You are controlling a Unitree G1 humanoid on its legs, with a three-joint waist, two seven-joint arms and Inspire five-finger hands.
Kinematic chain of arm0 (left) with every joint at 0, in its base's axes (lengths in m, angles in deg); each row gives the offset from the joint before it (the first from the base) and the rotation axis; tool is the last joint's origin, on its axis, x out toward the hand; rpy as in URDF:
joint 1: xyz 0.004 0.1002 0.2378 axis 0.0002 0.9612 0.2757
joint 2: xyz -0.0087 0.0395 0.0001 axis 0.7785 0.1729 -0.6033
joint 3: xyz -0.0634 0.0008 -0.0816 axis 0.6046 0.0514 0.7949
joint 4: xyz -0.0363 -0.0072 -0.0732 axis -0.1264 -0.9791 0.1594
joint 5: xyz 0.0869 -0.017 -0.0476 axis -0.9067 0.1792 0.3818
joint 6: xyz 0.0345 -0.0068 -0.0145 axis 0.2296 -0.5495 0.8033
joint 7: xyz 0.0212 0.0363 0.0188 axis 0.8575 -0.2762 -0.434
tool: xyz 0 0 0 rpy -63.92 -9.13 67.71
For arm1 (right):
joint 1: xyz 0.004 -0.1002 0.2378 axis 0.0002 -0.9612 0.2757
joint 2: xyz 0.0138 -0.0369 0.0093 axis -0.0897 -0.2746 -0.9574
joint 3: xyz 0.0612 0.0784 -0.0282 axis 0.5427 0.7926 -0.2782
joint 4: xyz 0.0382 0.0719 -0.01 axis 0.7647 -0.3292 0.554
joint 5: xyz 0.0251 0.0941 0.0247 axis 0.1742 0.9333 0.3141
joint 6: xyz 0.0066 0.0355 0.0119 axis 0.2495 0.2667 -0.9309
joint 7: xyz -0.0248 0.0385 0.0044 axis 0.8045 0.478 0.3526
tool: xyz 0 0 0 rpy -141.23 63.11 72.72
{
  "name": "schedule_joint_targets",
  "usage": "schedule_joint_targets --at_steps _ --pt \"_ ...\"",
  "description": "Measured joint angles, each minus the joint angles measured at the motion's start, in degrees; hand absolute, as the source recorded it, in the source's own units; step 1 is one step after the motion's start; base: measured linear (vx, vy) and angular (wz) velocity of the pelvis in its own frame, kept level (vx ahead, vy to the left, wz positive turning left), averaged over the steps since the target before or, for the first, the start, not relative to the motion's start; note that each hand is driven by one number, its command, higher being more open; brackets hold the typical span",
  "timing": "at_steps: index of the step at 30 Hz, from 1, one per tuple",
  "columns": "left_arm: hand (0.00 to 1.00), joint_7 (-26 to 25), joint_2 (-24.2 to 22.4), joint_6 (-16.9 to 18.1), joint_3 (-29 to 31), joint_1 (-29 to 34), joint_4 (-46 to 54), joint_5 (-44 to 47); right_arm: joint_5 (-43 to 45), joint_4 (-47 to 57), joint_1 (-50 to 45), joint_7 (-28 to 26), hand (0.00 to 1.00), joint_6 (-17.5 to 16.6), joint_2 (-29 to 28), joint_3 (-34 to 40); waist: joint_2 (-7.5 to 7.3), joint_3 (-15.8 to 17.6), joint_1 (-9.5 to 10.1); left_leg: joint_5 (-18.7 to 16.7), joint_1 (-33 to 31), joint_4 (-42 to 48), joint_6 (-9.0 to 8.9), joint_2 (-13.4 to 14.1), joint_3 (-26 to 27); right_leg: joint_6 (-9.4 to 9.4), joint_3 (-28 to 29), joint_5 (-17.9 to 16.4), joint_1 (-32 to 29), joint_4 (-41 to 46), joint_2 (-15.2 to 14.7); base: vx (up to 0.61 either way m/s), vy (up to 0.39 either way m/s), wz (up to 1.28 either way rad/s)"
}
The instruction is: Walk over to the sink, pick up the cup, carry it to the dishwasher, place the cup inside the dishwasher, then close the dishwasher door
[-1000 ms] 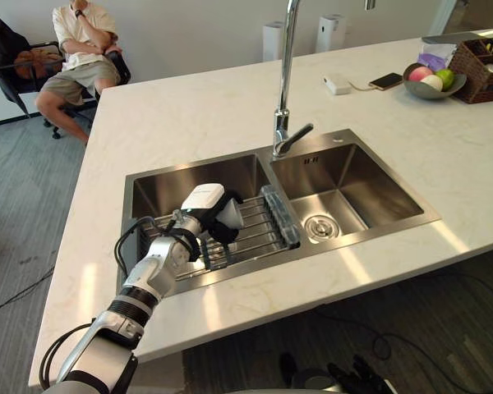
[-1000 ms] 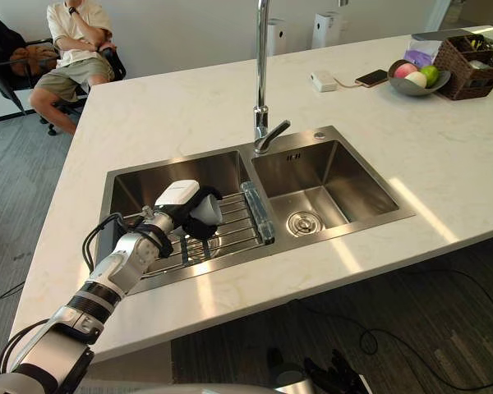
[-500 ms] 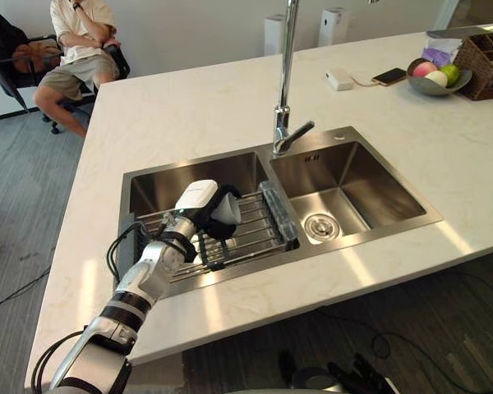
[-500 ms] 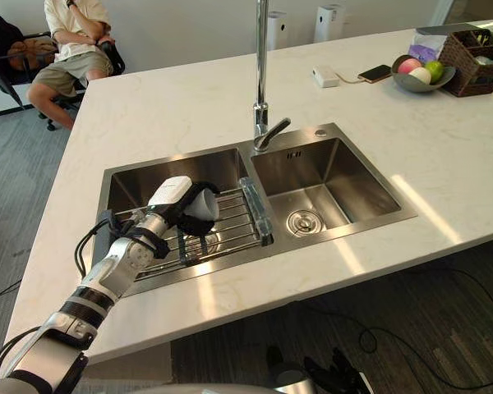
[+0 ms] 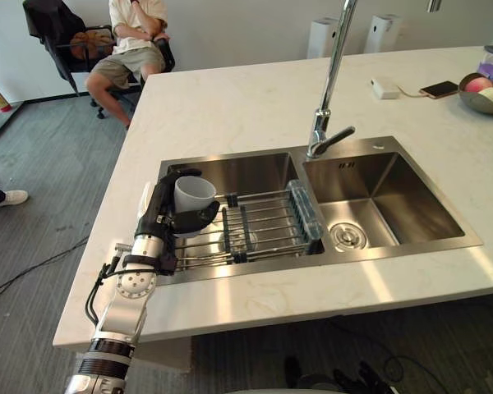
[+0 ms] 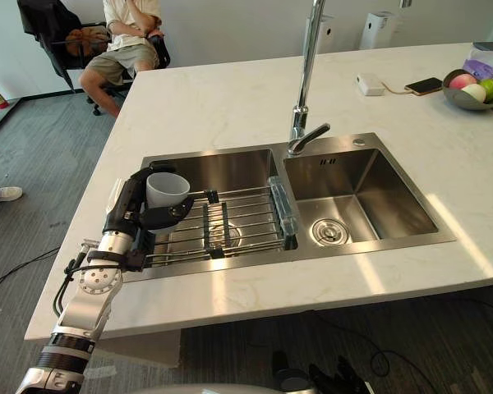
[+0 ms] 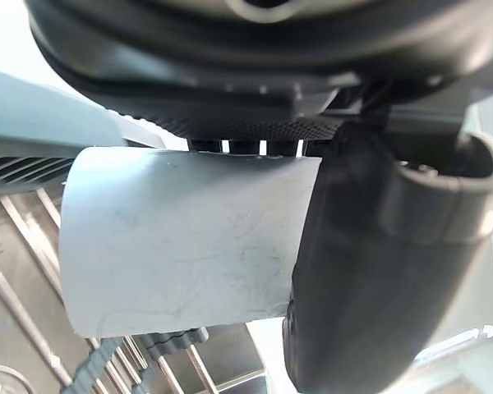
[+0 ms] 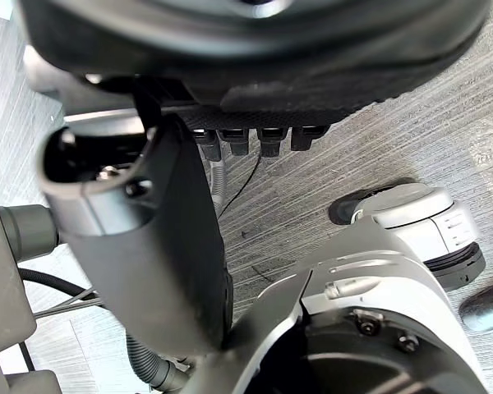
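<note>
- Cup point(image 5: 194, 194): white, upright, mouth up, held in L hand point(image 5: 154, 215) over left basin of sink point(image 5: 230, 156), near basin's left side.
- L hand: closed on cup. Fingers wrap far side, thumb crosses near side. Wrist view shows cup wall clamped betw. palm and thumb.
- Cup base lifted clear of the rack below.
- Wire rack point(image 5: 267, 222): lies across left basin, just right of hand and cup, w/ a clear strip at its right end by the divider.
- Faucet point(image 5: 329, 98): tall, stands behind the divider betw. the two basins.
- Right basin has round drain point(image 5: 345, 235).
- R hand point(image 8: 148, 238): seen in own wrist view, down over grey floor point(image 8: 394, 139). Open.
- Counter point(image 5: 230, 107): pale stone. At far right are phone point(image 5: 438, 89), small white box point(image 5: 384, 88) and fruit bowl point(image 5: 485, 92).
- Person point(image 5: 135, 33): seated on chair past counter's far-left corner.
</note>
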Motion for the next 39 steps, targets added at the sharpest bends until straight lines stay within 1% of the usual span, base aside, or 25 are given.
schedule_joint_targets --at_steps 2,5,9,10,13,17,19,25,28,30,31,32,33,34,35,36,37,38,39 --pt "0.0 0.0 -0.7 0.6 0.7 1.1 2.0 2.3 0.2 -0.1 -0.1 -0.1 1.0 0.1 -0.4 0.8 -0.01 0.0 0.43 0.0 -0.1 0.0 0.01 0.0 -0.2 0.03 -0.2 0.0 0.0 0.0 0.0 -0.01 -0.005 0.04" --pt "0.0 -0.5 -1.1 2.7 2.2 2.0 5.2 4.6 0.1 -0.5 -0.2 0.0 1.0 0.6 -1.1 2.2 -0.09 -0.1 1.21 0.1 0.0 0.0 0.09 0.0 -0.3 0.05 -0.3 0.0 0.0 0.0 0.0 0.0 0.001 0.01" --pt "0.0 -4.8 -2.2 6.2 5.0 3.3 10.3 4.7 -0.9 -1.0 0.1 0.1 1.0 2.7 -1.6 3.9 -0.59 -0.4 1.51 0.2 0.1 0.1 0.29 -0.2 -1.1 0.26 -1.1 -0.2 0.5 0.0 -0.3 -0.02 0.002 0.09" --pt "0.0 -5.4 -2.5 6.7 5.4 3.4 10.8 4.7 -0.9 -1.3 0.2 0.2 1.0 2.9 -1.7 4.0 -0.64 -0.4 1.61 0.2 0.2 0.1 0.31 -0.2 -1.2 0.29 -1.2 -0.2 0.7 0.0 -0.4 -0.03 0.004 0.13" --pt "0.0 -9.5 -6.3 8.3 7.4 3.7 15.6 4.5 -1.5 -2.9 0.2 1.7 1.0 3.7 -3.0 6.3 -1.46 -0.9 2.94 0.1 -0.7 1.0 0.6 -0.6 -2.4 0.28 -1.9 -0.2 0.8 0.0 -1.0 -0.04 0.002 0.15" --pt "0.0 -11.9 -7.6 8.8 9.2 4.8 18.8 3.6 -1.6 -3.2 0.2 2.8 1.0 3.8 -3.2 6.4 -2.02 -1.3 3.42 0.0 -1.2 1.5 0.79 -0.8 -3.1 0.27 -2.3 -0.2 1.0 0.0 -1.3 -0.04 -0.003 0.11" --pt "0.0 -13.4 -8.0 9.3 10.1 4.9 19.8 2.4 -2.0 -3.8 0.1 3.3 1.0 3.8 -3.4 6.4 -2.18 -1.4 4.24 0.1 -1.4 1.5 0.83 -0.8 -3.5 0.26 -2.8 -0.2 1.1 0.0 -1.5 -0.04 -0.007 0.08" --pt "0.0 -14.3 -9.9 9.8 12.2 8.7 23.8 1.8 -3.2 -3.8 0.2 4.1 1.0 3.7 -3.3 6.3 -2.24 -1.5 4.7 0.2 -1.9 1.7 0.95 -0.9 -5.1 0.19 -4.2 -0.5 1.5 0.3 -1.8 -0.01 -0.005 0.15" --pt "0.0 -14.3 -11.3 9.8 12.3 11.4 24.1 0.5 -3.9 -4.0 0.3 4.1 1.0 3.7 -3.0 6.1 -2.39 -1.5 4.94 0.2 -3.8 3.3 1.08 -1.1 -8.2 0.25 -7.5 -1.0 2.0 0.3 -2.5 -0.02 -0.002 0.56" --pt "0.0 -13.8 -12.4 9.5 11.8 13.5 25.0 -0.4 -4.8 -4.5 0.3 4.0 1.0 3.7 -2.2 6.0 -2.48 -1.5 6.42 1.5 -5.6 2.8 1.23 -1.7 -11.5 0.28 -11.2 -1.4 2.0 0.4 -3.3 -0.03 -0.017 0.8" --pt "0.0 -13.6 -12.5 9.5 11.6 13.8 25.1 -0.5 -4.8 -4.8 0.4 4.0 1.0 3.8 -2.0 5.9 -2.49 -1.5 6.74 2.2 -6.1 2.3 1.22 -1.9 -12.7 0.22 -12.5 -1.5 2.0 0.4 -3.7 -0.05 -0.029 1.13" --pt "0.0 -13.3 -12.5 9.5 11.2 13.9 25.2 -0.5 -4.8 -5.1 0.5 4.0 1.0 3.8 -1.7 5.8 -2.5 -1.5 7.22 3.7 -7.5 1.4 1.19 -2.6 -15.5 0.25 -15.4 -1.9 1.9 0.4 -4.3 -0.07 -0.034 1.32" --pt "0.0 -13.5 -12.5 9.6 10.6 14.3 25.8 -0.5 -4.8 -5.8 1.2 4.0 1.0 3.9 -1.1 5.3 -2.48 -1.5 7.88 3.8 -8.9 0.3 1.12 -2.6 -16.3 0.06 -18.2 -2.6 1.6 0.4 -4.8 -0.08 -0.034 1.3" --pt "0.0 -13.7 -12.5 9.8 10.5 14.9 26.2 -0.7 -4.8 -6.3 2.0 4.0 1.0 4.2 -0.5 4.8 -2.32 -1.6 8.25 3.7 -9.5 -0.3 1.21 -1.6 -14.1 -0.19 -19.8 -2.8 1.4 0.4 -4.6 -0.07 -0.047 1.13" --pt "0.0 -13.9 -12.5 9.9 10.5 15.5 26.9 -1.2 -4.8 -6.5 2.8 3.8 1.0 4.7 0.1 4.7 -2.54 -1.6 8.51 2.9 -10.1 -0.8 2.71 -0.3 -8.6 -0.3 -22.2 -2.5 1.2 0.4 -5.2 -0.03 0.011 1.26" --pt "0.0 -13.9 -12.6 10.6 10.6 15.3 27.0 -1.7 -4.7 -7.2 3.9 3.6 1.0 5.4 0.3 4.8 -4.14 -1.3 8.37 1.1 -12.0 3.1 6.2 1.2 0.0 -0.88 -25.6 -3.0 0.8 0.5 -7.6 -0.02 0.063 1.68" --pt "0.0 -13.4 -12.9 11.6 10.2 15.1 27.4 -1.6 -4.1 -7.1 5.4 3.4 1.0 6.3 1.6 4.9 -3.11 -0.8 8.11 1.6 -15.9 15.0 10.21 5.4 8.9 -1.28 -29.2 -3.8 -0.1 3.2 -9.0 0.0 0.124 1.49" --pt "0.0 -12.9 -13.2 12.3 10.0 15.4 27.6 -1.5 -4.1 -6.5 6.1 3.3 1.0 6.9 3.0 4.9 -2.12 -0.4 8.56 4.6 -16.7 19.5 12.18 7.3 12.4 -0.86 -30.1 -5.5 -0.9 6.5 -9.2 -0.04 0.109 1.4" --pt "0.0 -12.0 -13.5 13.0 9.4 15.0 27.6 -1.4 -4.1 -5.2 7.1 3.0 1.0 7.6 3.9 4.9 -0.98 1.1 7.97 6.2 -19.1 23.7 12.24 8.2 14.8 -0.63 -32.0 -9.7 -2.9 13.9 -11.7 -0.12 0.006 1.39"
